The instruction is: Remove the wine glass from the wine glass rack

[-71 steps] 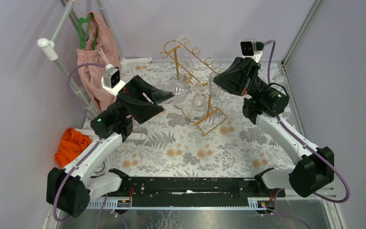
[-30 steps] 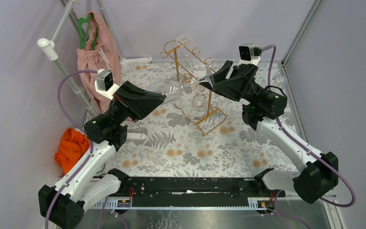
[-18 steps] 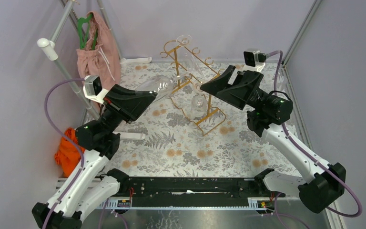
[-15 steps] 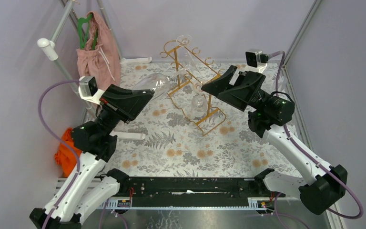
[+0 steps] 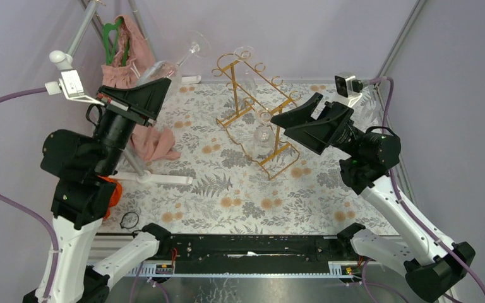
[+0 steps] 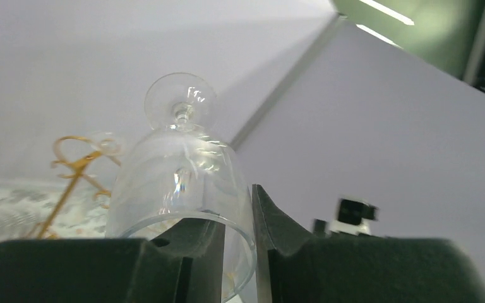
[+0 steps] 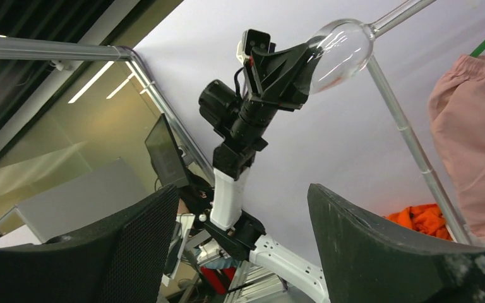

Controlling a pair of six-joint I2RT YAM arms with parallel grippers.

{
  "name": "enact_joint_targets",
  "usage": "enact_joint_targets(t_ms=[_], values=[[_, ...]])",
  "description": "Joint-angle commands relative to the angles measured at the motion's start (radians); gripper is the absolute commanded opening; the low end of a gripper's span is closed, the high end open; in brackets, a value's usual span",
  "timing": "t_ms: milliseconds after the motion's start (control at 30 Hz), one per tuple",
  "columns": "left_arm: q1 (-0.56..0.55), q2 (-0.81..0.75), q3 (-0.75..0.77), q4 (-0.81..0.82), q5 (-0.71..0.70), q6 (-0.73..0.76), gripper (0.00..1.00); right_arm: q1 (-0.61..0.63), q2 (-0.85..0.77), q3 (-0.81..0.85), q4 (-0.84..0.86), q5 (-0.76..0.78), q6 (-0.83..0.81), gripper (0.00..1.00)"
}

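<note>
Left claw [image 6: 237, 213] clamped on the bowl wall of the wine glass [image 6: 180, 161], held high and well left of the rack [image 5: 253, 105], likely to clear its hooks; right claw [image 7: 240, 193] gapes empty just right of rack.

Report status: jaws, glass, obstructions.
Left gripper jaws shut on wine glass rim, glass held clear of wine glass rack. Right gripper jaws open, empty. Pink-draped clothes stand close beside glass.
</note>
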Motion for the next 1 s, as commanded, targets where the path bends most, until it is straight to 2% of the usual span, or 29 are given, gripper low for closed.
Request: enact_joint_targets(t_ms=[0,333,633,967], values=[[0.006,0.082,0.145,-0.279,-0.188,0.110,0.00,0.010,-0.052,0.029,-0.111,0.029,-0.115,0.82],[0.006,0.343,0.486,-0.625,-0.403,0.186,0.00,0.009,-0.143,0.062,-0.341,0.085,-0.278,0.84],[0.008,0.537,0.625,-0.792,-0.507,0.228,0.00,0.009,-0.215,0.102,-0.548,0.166,-0.411,0.88],[0.141,0.744,0.745,-0.849,-0.361,0.254,0.00,0.009,-0.248,0.113,-0.653,0.218,-0.476,0.91]])
